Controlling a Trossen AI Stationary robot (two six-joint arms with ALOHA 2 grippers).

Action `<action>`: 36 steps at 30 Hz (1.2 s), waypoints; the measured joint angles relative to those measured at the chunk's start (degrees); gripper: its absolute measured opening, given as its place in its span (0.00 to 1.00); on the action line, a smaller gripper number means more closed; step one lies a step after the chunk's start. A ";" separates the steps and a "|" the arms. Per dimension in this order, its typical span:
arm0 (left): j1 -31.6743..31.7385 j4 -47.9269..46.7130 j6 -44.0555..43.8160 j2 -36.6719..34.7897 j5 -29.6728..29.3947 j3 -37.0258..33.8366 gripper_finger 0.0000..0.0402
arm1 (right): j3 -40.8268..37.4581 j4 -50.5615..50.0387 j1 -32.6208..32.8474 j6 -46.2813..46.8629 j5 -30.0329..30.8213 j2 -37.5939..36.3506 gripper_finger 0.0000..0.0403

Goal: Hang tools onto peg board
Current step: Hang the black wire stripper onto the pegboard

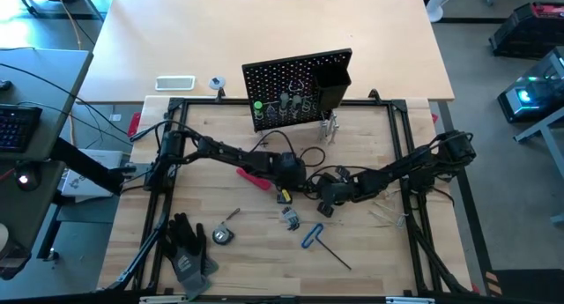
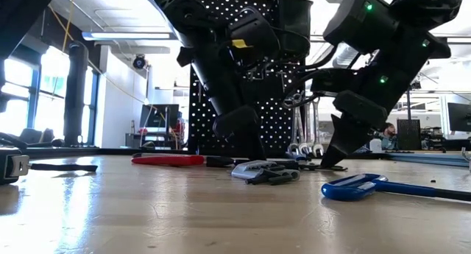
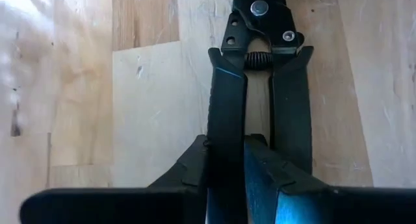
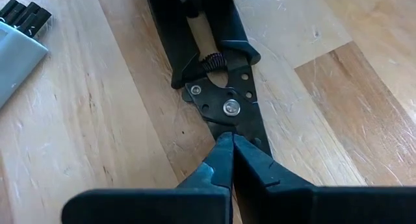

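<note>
Left wrist view: left claw pinching one pliers handle on worktop; right claw closed at pliers' nose.

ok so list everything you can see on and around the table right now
peg board: one, black, upright at the table's far side, tools already hung on it
pliers: one, black, flat at table centre
red-black flat tool: one, left of centre
blue-handled hex key: one, near side
work gloves: pair, black, near left
tape measure: one, beside the gloves
grey multi-tool: one, near centre
white flat device: one, far table
left end effector: fingers around one pliers handle
right end effector: shut, at the pliers' nose
</note>
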 joint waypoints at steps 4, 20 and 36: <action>-0.65 0.28 0.96 -0.70 -1.93 -0.05 0.13 | 0.00 -0.39 0.02 -0.98 0.19 -1.33 0.00; -2.55 -0.61 2.72 -4.16 -7.23 -0.24 0.13 | -0.13 -12.67 4.57 -0.09 5.76 -18.85 0.00; -9.31 -0.74 10.16 -4.85 -18.06 -0.16 0.13 | 0.00 -13.71 6.54 0.66 2.66 -24.46 0.32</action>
